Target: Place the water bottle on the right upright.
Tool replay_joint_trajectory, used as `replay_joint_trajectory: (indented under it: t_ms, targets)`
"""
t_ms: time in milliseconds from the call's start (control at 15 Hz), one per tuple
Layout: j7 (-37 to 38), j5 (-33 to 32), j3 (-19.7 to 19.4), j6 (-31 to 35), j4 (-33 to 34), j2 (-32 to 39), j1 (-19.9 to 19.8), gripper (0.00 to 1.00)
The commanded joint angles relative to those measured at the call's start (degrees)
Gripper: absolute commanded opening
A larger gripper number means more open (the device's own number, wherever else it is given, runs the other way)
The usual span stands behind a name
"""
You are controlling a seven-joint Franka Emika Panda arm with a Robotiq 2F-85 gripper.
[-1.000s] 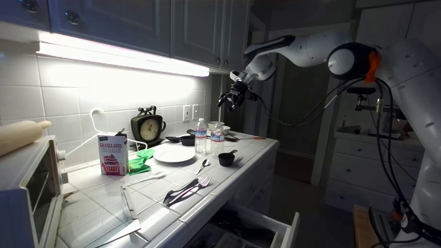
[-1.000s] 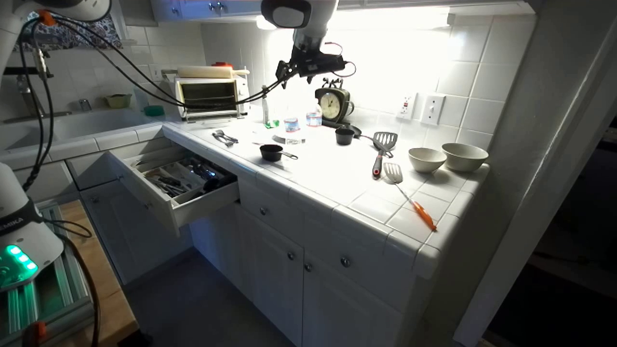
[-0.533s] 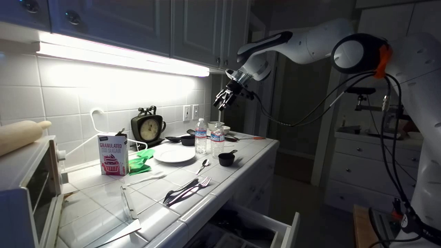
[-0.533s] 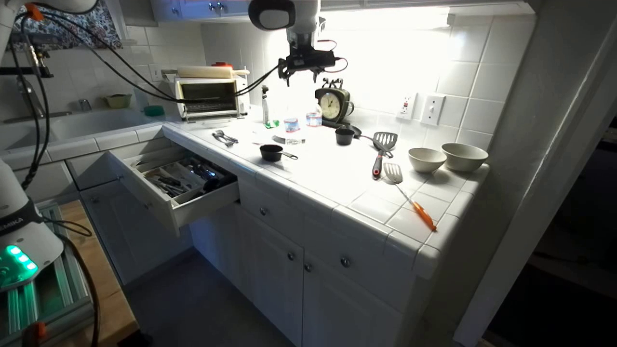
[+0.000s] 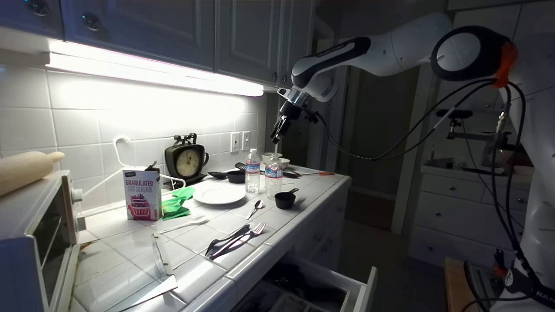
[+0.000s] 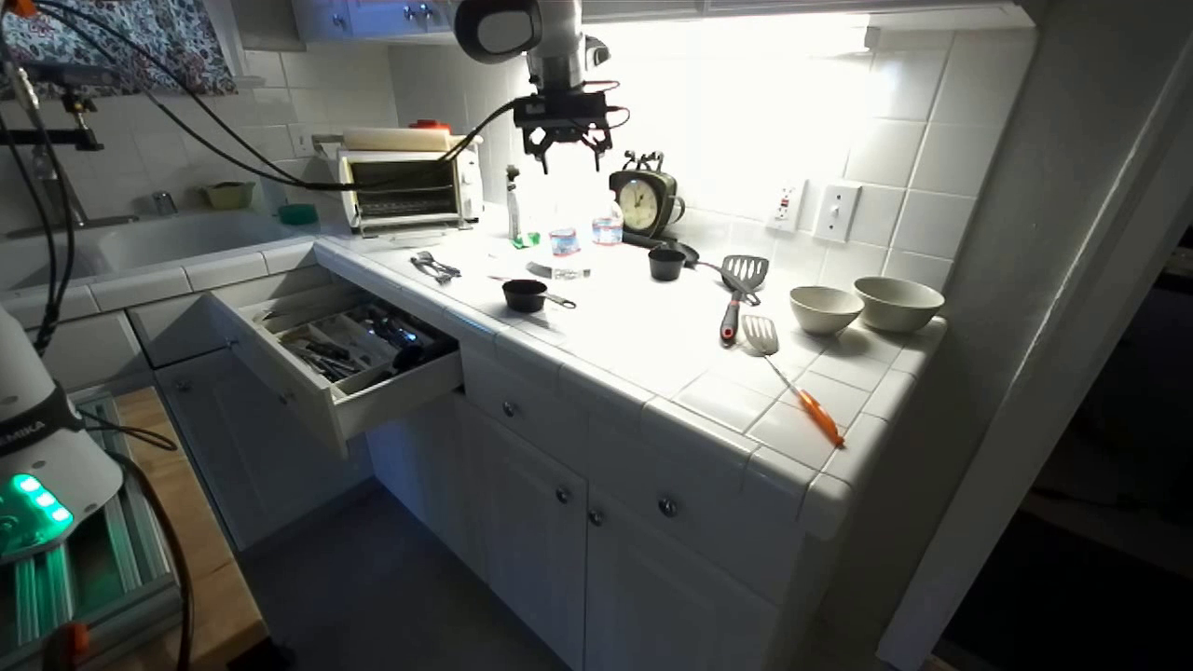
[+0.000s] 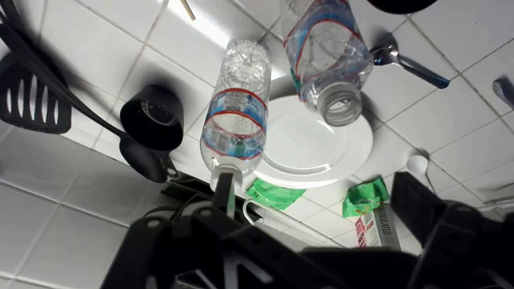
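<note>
Two water bottles (image 7: pixel 237 118) stand upright below the spread claw (image 6: pixel 571 168), which is turned versus earlier.

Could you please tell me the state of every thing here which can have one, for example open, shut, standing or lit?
Fingers, open, holding nothing.
Capped water bottle, upright, cap on.
Uncapped water bottle, upright, mouth open.
Cutlery drawer, pulled open.
Upper cabinet doors, shut.
Lower cabinet doors, shut.
Sugar carton, upright.
Under-cabinet light, on.
Robot base lights, lit green.
Green wrapping, crumpled.
Toaster oven, door state unclear.
</note>
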Motion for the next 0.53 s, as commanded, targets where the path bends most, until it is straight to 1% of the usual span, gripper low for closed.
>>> replay_joint_trajectory:
  t_ms: [0,133,267,333,467]
  targets:
    - [9.77,-7.41,2.71,-2.87,-3.23,-4.0,-2.15,1.0]
    - [11.92,-8.74,3.83,-4.11,-3.38,-4.91,-3.17,1.0]
    - [11.52,-7.61,5.38,-4.5,-3.63,-5.57,-4.54,1.0]
    - [10.7,-7.77,5.87,-3.61,-0.85,-2.99,-5.04,1.0]
    - [10.72,-7.55,6.36,-3.9,-1.38,-3.68,-5.51,1.0]
